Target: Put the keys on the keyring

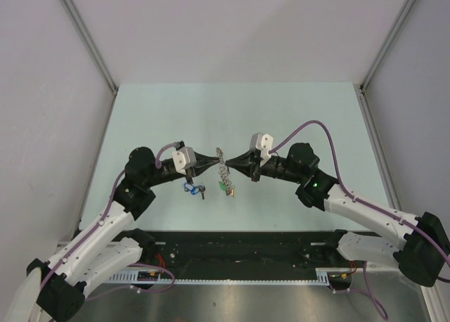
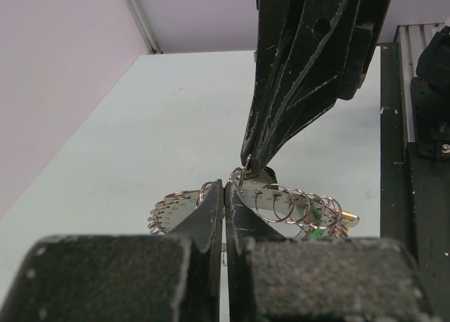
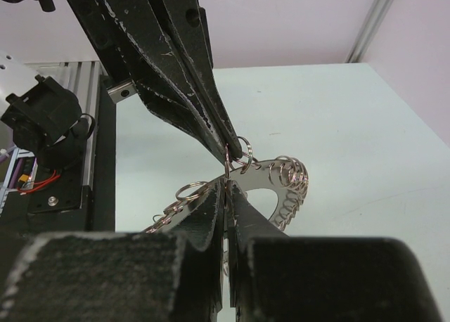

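The left tool (image 2: 224, 192) is closed, its two tips pinching the thin edge of the keyring (image 2: 281, 204). The right tool (image 3: 226, 190) is closed on the same edge from the other side, so the two sets of tips sit almost touching. The keyring hangs edge-on between them over the middle of the table (image 1: 281, 118), fringed with small split rings (image 3: 290, 174). Its green and yellow tags (image 1: 228, 188) dangle below, and I cannot tell whether they touch the surface. The keys (image 1: 195, 189) lie loose on the table below the left tool and apart from the keyring. The main risk, as I judge it, is that both grips are narrow pinches on a thin metal edge. If either arm pulls or twists a little against the other, the ring could slide out of one pinch and swing. One tool must also let go to fetch a key. The ring, weighted unevenly by its fringe and tags, would then likely pivot in the single remaining pinch, or drop onto the keys and scatter them. With the tips so close, a small sideways move could knock them together. A split ring could also snag on a withdrawing tip and drag the keyring along.
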Action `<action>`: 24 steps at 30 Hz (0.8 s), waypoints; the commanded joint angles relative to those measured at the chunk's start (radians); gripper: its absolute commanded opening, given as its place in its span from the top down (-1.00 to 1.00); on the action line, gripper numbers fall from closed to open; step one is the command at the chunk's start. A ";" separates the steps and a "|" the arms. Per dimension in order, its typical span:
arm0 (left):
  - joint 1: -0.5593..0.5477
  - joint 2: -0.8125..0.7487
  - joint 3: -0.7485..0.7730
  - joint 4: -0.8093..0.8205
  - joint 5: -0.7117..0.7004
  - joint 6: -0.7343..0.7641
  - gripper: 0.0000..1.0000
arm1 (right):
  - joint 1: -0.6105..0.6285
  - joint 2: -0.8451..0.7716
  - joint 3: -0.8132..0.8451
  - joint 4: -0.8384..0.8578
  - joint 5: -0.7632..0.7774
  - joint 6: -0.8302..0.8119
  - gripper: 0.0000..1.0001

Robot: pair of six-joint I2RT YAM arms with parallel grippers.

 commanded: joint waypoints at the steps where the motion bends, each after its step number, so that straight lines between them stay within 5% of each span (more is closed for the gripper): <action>1: -0.005 -0.005 0.006 0.077 0.031 -0.009 0.99 | -0.002 0.006 0.040 0.050 -0.010 0.005 1.00; 24: -0.005 0.018 0.026 0.043 0.058 -0.002 0.99 | 0.015 -0.006 0.040 0.053 0.001 0.005 1.00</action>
